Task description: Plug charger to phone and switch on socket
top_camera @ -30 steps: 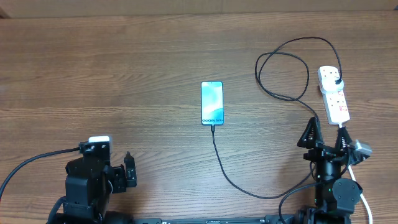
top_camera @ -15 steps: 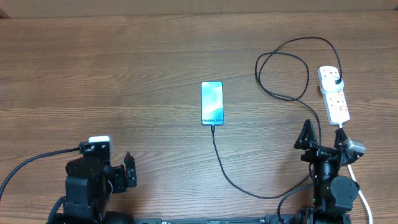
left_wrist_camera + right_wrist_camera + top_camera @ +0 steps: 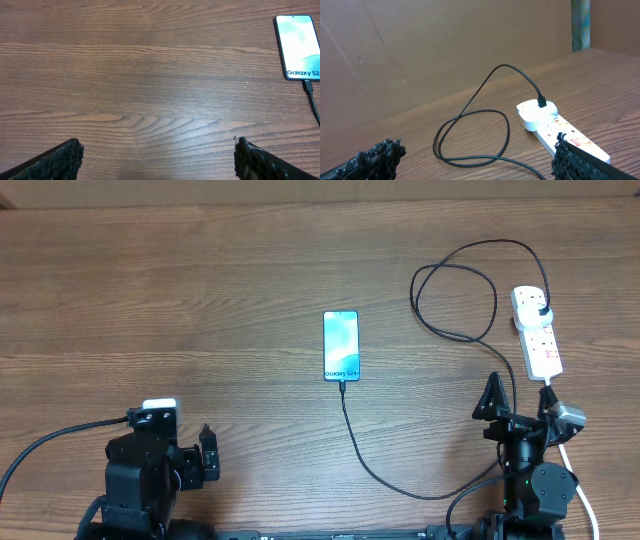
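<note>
Wooden table (image 3: 200,280): brown wood grain is filling the overhead view and carrying every item.

Right gripper (image 3: 520,402): it is sitting just short of the socket's near end with its fingers spread wide and holding nothing. A second ago it was slightly higher. It has since come down a touch, and it is now holding still.

Left gripper (image 3: 157,160): it is resting at the near left edge, well apart from the phone, with its jaws gaping and empty. It is showing no movement over the last second.

Charger (image 3: 360,450): the thin black cable is running from the phone, curving toward the right arm, then looping up to the strip.

Socket (image 3: 537,332): the white strip is lying at the far right, and the black plug (image 3: 541,104) is sitting in its far outlet.

Phone (image 3: 341,345): it is lying flat at the table's centre, and its teal screen is glowing with a Galaxy logo.

Connector tip (image 3: 308,86): it is sitting in the phone's near edge.

Switch: it is too small to read. Judging by the lit screen and the still arm, the task is looking finished.
</note>
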You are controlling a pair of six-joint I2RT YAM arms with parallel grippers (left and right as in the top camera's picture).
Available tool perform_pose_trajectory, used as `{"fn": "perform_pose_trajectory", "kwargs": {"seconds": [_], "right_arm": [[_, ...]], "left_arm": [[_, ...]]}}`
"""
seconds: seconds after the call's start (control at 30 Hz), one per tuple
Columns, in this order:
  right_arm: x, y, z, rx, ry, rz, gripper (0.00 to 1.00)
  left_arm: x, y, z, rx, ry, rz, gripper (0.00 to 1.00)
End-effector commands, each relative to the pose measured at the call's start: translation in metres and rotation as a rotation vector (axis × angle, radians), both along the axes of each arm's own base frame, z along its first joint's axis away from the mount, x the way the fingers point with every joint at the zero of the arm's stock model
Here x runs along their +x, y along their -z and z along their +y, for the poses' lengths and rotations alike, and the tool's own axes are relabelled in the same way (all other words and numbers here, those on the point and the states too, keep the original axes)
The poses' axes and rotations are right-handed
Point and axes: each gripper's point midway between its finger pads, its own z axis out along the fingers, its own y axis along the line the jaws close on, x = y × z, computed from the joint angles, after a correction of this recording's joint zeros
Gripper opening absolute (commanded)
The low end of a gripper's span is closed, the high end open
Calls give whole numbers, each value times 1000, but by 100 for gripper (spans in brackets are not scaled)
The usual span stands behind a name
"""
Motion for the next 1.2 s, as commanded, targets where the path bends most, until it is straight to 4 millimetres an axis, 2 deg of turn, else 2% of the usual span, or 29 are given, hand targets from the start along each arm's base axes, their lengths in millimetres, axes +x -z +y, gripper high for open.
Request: {"fn": "perform_pose_trajectory", "kwargs": {"seconds": [0.0,0.5,0.63,0.73,0.9,1.17], "right_arm": [[0,2,3,-8,-12,-4,100],[0,2,3,-8,-12,-4,100],[0,2,3,-8,-12,-4,100],[0,2,3,-8,-12,-4,100],[0,2,3,-8,-12,-4,100],[0,2,3,-8,-12,-4,100]], "left_arm": [[0,0,0,0,-5,0,100],[-3,-4,3,-5,-19,-32,100],[2,-15,-8,-71,27,-143,99],[9,-20,-3,-86,-5,-271,100],[22,0,10,-101,-73,-428,99],[48,15,21,-91,-105,-630,100]]}}
